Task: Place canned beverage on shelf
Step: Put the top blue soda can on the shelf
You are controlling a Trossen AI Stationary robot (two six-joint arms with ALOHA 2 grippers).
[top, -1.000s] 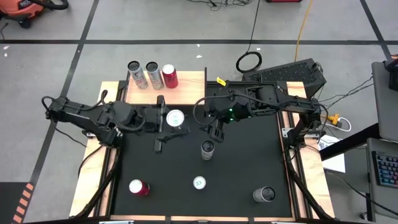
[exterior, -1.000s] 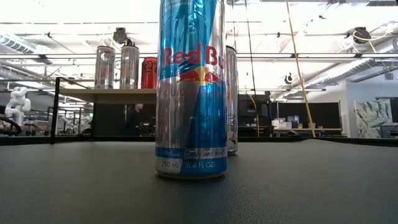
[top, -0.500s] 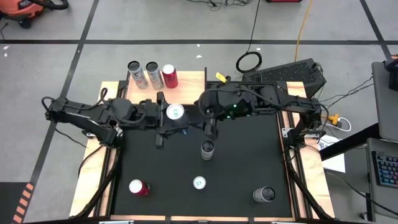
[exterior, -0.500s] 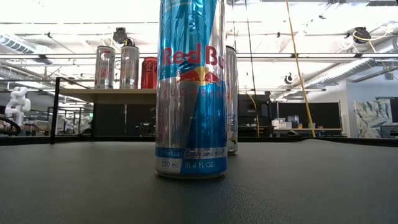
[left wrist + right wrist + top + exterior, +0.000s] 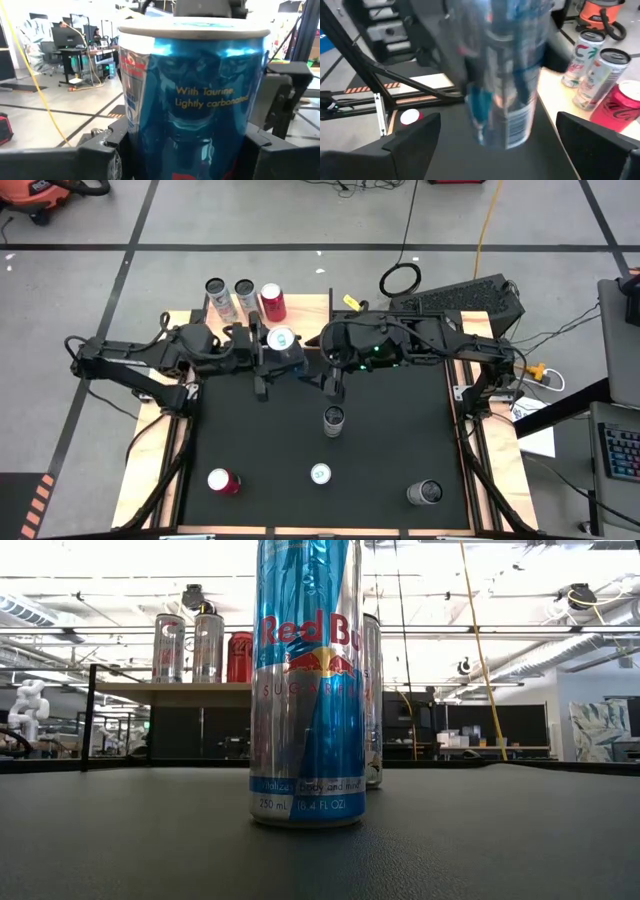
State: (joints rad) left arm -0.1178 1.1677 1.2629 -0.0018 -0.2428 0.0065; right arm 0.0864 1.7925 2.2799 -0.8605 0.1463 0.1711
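Observation:
My left gripper point(image 5: 281, 352) is shut on a blue-and-silver Red Bull can point(image 5: 282, 340), just in front of the shelf point(image 5: 305, 312); the can fills the left wrist view point(image 5: 195, 100). The shelf is a light wooden top on thin dark legs point(image 5: 170, 692) at the table's far side. Three cans stand on its left part: two silver point(image 5: 215, 292) point(image 5: 244, 293) and one red point(image 5: 272, 301). My right gripper point(image 5: 335, 383) is open and empty, right of the held can, which shows blurred in its wrist view point(image 5: 505, 75). My left gripper pinches the can between its two fingers, one on each side of the can's wall point(image 5: 131, 130). The fingers point(image 5: 100, 155) come level from the table's left. The can stands roughly upright in the hold, top up; in the right wrist view it looks clear of the mat.
Several more cans stand on the black mat: one at the centre point(image 5: 333, 418), one near the front point(image 5: 320, 474), a red one at front left point(image 5: 222, 480), a dark one at front right point(image 5: 425, 493). The front can fills the low view point(image 5: 305, 690). The shelf's right part is bare wood.
My left gripper has carried the can toward the table's far edge, up to the shelf's front, keeping it upright. My right gripper has drifted a little toward the left and far side, staying open.

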